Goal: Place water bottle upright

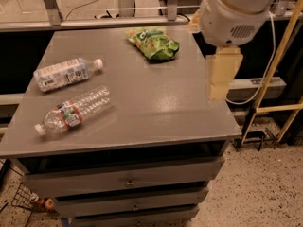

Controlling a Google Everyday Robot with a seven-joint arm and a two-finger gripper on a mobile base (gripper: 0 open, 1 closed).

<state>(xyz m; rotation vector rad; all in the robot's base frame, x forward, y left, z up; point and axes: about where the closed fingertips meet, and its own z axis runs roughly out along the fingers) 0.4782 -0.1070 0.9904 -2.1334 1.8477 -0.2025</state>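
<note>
The water bottle [73, 111] lies on its side at the front left of the grey table [156, 108]. It is clear and ribbed, with a red-and-dark label band, and its white cap points to the front left. My gripper [222, 77] hangs below the white arm housing [234, 11] over the table's right edge. It is far to the right of the bottle, above the table and holds nothing I can see.
A second bottle [66, 73] with a large white-and-blue label lies on its side behind the water bottle. A green snack bag [154, 42] lies at the back middle. Drawers [125, 181] sit under the tabletop. A yellow frame [279, 65] stands at the right.
</note>
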